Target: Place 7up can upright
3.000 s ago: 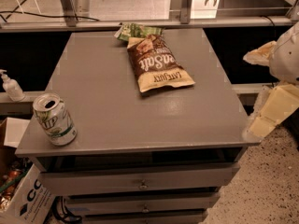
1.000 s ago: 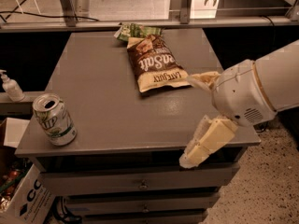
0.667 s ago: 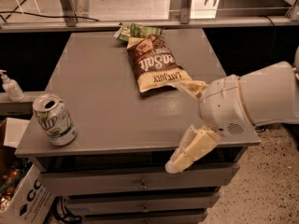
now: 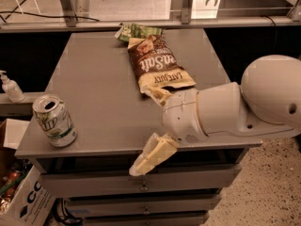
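Gripper point(image 4: 154, 126) hangs over the bench's point(image 4: 94, 86) front edge, fingers point(image 4: 151, 155) spread wide and empty. 7up can point(image 4: 54, 120) stands at the front-left corner, well apart.

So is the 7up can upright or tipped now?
Upright: the 7up can stands on its base at the front edge of the table, top facing up. The gripper, open, is over that edge, apart from it.

The gripper point(image 4: 143, 130) hangs at the front edge of the table point(image 4: 94, 84), fingers spread wide. From it, open grey tabletop runs sideways to the 7up can point(image 4: 54, 120) (upright, well apart). Just beyond its far finger lies the chip bag point(image 4: 159, 65); a green packet point(image 4: 136, 31) sits farther back.
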